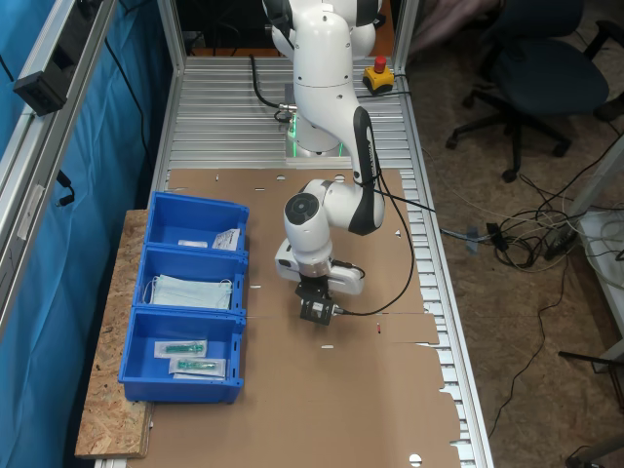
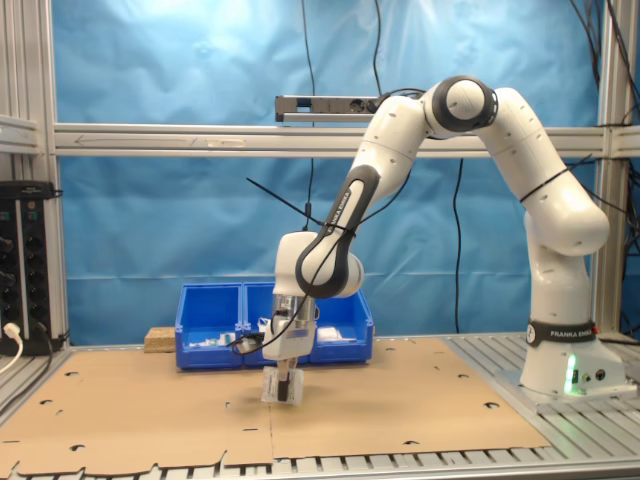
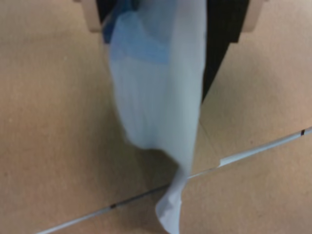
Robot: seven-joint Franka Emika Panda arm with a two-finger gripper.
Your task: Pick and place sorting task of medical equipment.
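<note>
My gripper [image 1: 317, 312] hangs low over the brown cardboard sheet [image 1: 341, 409], pointing down. It is shut on the medical equipment [image 2: 282, 388], a small flat white packet that dangles from the fingers just above the cardboard. In the wrist view the packet [image 3: 156, 97] droops pale and limp below the gripper [image 3: 161, 19], its lower corner near a seam in the cardboard. In the first exterior view the arm's wrist hides the packet.
Three blue bins stand in a row at the first exterior view's left: the far bin [image 1: 195, 201] holds white packets, the middle bin [image 1: 146, 278] light-blue masks, the near bin [image 1: 180, 385] clear packets with green items. A red stop button [image 1: 378, 70] sits by the robot's base.
</note>
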